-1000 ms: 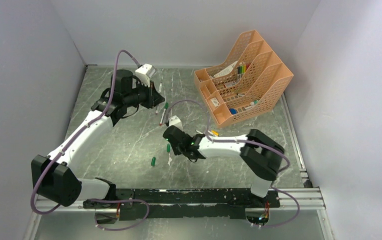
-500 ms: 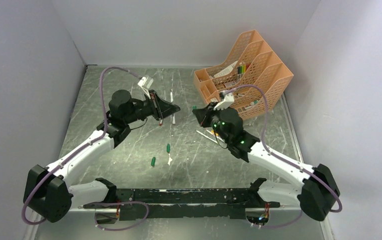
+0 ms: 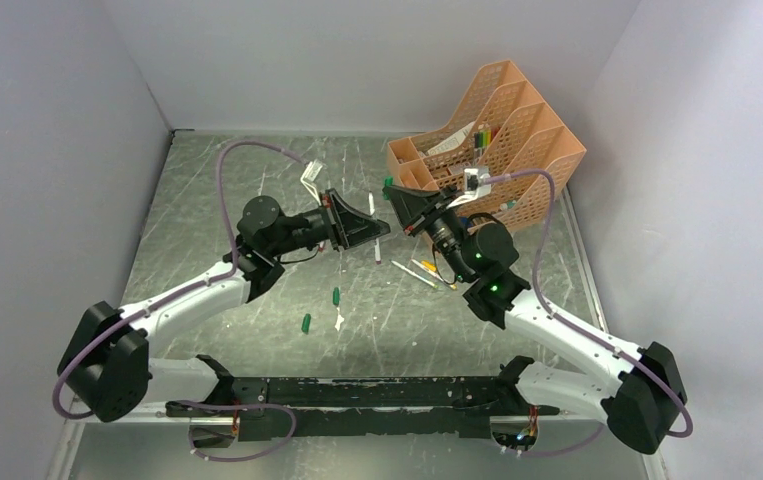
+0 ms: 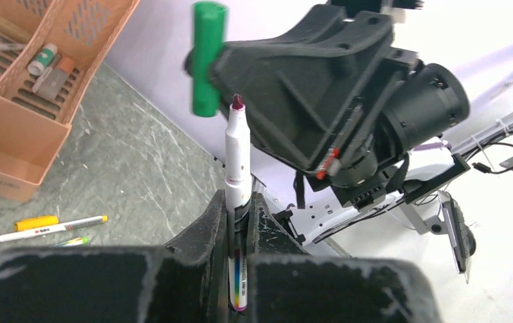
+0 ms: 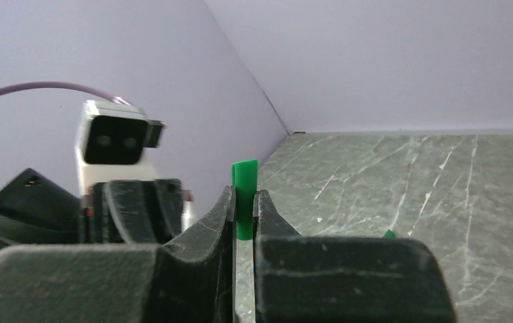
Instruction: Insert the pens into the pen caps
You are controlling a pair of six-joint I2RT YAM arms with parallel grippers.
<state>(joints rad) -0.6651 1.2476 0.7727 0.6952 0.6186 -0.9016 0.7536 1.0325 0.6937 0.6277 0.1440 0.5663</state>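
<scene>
My left gripper (image 4: pixel 239 202) is shut on a thin white pen (image 4: pixel 237 158), which stands upright through the jaws with its dark red tip on top. The right gripper (image 5: pixel 244 196) is shut on a green pen cap (image 5: pixel 244 195). In the left wrist view that cap (image 4: pixel 208 57) hangs just above and left of the pen's tip, almost touching it. From above, both grippers (image 3: pixel 382 228) (image 3: pixel 393 193) meet nose to nose over the middle of the table. Two more caps (image 3: pixel 336 296) (image 3: pixel 306 323) lie on the table in front of them.
An orange mesh file organiser (image 3: pixel 542 150) with markers inside stands at the back right, close behind the right gripper. Loose pens (image 3: pixel 415 272) and a yellow pen cap lie on the table under the right arm. A white scrap (image 3: pixel 339 321) lies by the caps.
Both arms have swung in toward each other. The left one carried the pen to the right; the right one lifted the cap from mid-table up and back to face it.
</scene>
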